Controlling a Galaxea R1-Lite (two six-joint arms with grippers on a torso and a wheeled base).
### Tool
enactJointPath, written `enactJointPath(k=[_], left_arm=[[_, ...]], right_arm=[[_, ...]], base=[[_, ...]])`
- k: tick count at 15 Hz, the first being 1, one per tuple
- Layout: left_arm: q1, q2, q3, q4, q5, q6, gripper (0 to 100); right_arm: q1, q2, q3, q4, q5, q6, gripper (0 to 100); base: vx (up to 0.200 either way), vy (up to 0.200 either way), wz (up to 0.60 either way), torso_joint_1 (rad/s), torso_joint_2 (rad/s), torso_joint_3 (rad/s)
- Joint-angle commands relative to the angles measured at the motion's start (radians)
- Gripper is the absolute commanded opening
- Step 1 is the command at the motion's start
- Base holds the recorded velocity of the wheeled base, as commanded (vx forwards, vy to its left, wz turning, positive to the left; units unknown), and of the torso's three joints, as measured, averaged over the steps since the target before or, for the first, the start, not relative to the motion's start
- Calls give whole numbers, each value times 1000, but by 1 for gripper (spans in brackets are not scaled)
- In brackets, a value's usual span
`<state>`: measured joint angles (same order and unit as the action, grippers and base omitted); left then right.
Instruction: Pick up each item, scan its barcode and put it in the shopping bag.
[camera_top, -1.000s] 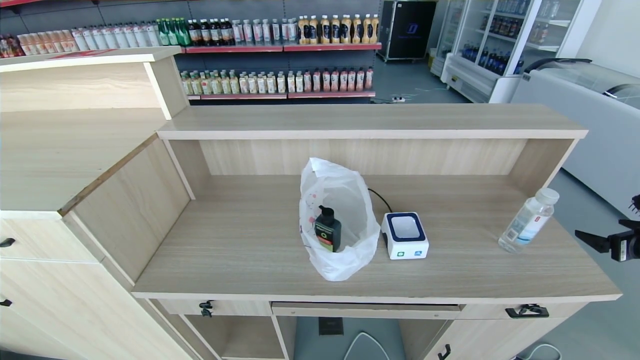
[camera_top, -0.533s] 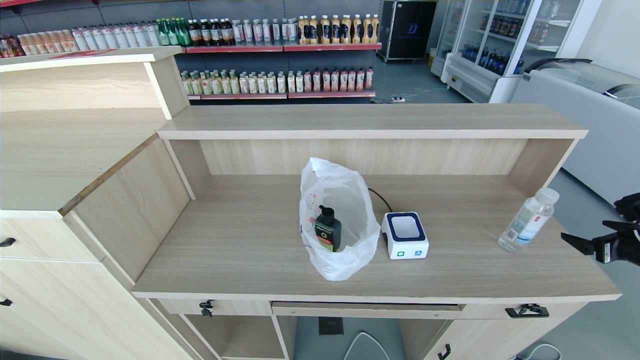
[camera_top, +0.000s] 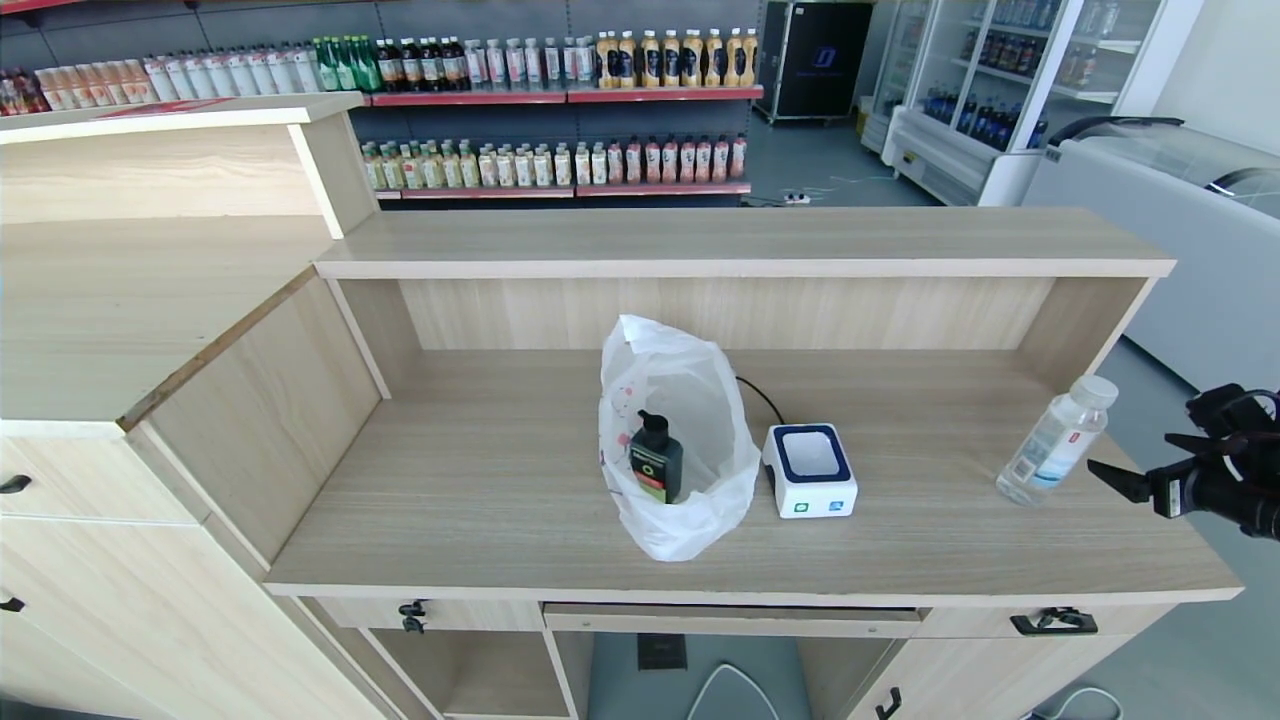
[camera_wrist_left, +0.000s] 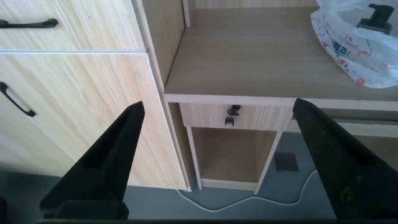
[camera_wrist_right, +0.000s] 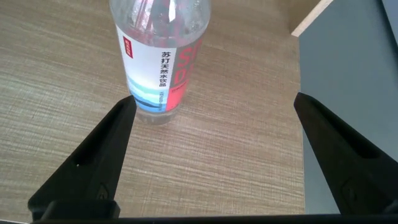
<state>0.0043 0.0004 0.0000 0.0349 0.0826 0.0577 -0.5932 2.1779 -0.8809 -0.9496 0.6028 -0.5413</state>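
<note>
Right now I'm watching the water bottle (camera_top: 1055, 440) standing upright near the right end of the counter (camera_top: 480, 500), cap on, label facing my right wrist camera. My right gripper (camera_top: 1140, 462) is closing in on it from the right edge; it's sitting nearer the bottle than it was a second ago, but nothing is touching. Through the right wrist camera the jaws are spread wide, the bottle (camera_wrist_right: 158, 59) lining up in the gap ahead of the right gripper (camera_wrist_right: 211, 162), beyond the tips and not gripped.

The shopping bag (camera_top: 672, 440) is standing open mid-counter, and a dark pump bottle (camera_top: 655, 462) is sitting upright inside it. Just beside the bag, on its right, the white scanner (camera_top: 810, 470) is resting window up, its black cable (camera_top: 760, 395) trailing back behind the bag.

My left gripper (camera_wrist_left: 214, 162) is held up high in front of the counter's left end, jaws wide apart and carrying nothing, looking at a drawer lock (camera_wrist_left: 231, 115) under the edge, with the bag (camera_wrist_left: 354, 43) showing above.
</note>
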Motion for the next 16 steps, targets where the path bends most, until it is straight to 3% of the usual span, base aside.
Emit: enactJointPath(k=[1, 10, 16], left_arm=[[0, 0, 0, 0, 0, 1, 100], [0, 0, 0, 0, 0, 1, 100], [0, 0, 0, 0, 0, 1, 100]], right_arm=[[13, 28, -20, 0, 0, 0, 100], [72, 62, -40, 0, 0, 0, 100], [112, 106, -127, -3, -1, 15, 100]], base=[[0, 0, 0, 0, 0, 0], [0, 0, 0, 0, 0, 0], [0, 0, 0, 0, 0, 0]])
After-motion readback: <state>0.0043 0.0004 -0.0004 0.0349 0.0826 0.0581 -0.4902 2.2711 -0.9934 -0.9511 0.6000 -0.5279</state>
